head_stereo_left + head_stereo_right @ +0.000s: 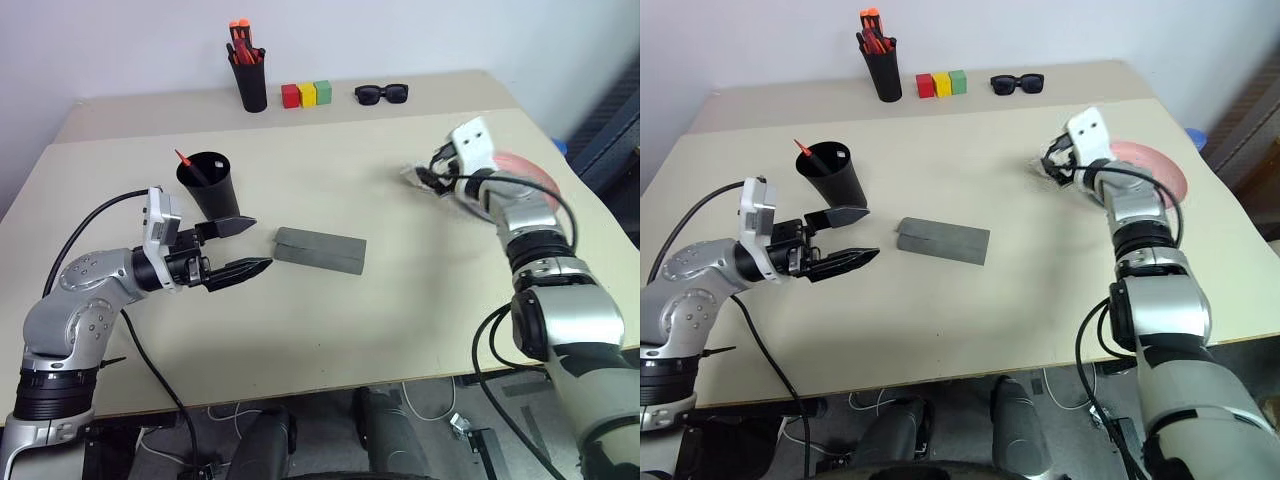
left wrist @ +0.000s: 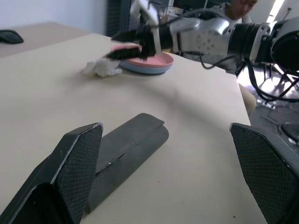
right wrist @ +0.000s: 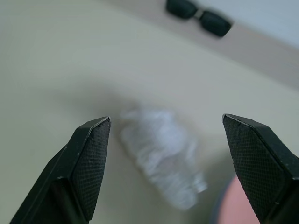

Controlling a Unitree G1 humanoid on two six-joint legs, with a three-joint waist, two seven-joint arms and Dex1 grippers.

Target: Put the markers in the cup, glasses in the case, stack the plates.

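Note:
The black cup [image 1: 212, 188] stands upright at the left with a red marker [image 1: 186, 161] leaning in it. Just in front of it my left gripper [image 1: 238, 250] is open and empty, pointing toward the closed grey case [image 1: 320, 250], which lies flat mid-table. The pink plate [image 2: 156, 59] rests on the light blue plate [image 2: 140, 69] at the right. My right gripper [image 3: 166, 120] is open beside the plates, hovering over a crumpled white wad [image 3: 163, 158] without holding it. The glasses are at the back of the table.
At the back of the table stand a black pen holder [image 1: 251, 80] with orange-capped pens, red, yellow and green blocks [image 1: 306, 95], and black sunglasses [image 1: 382, 93]. Bare tabletop [image 1: 400, 300] lies in front of the case.

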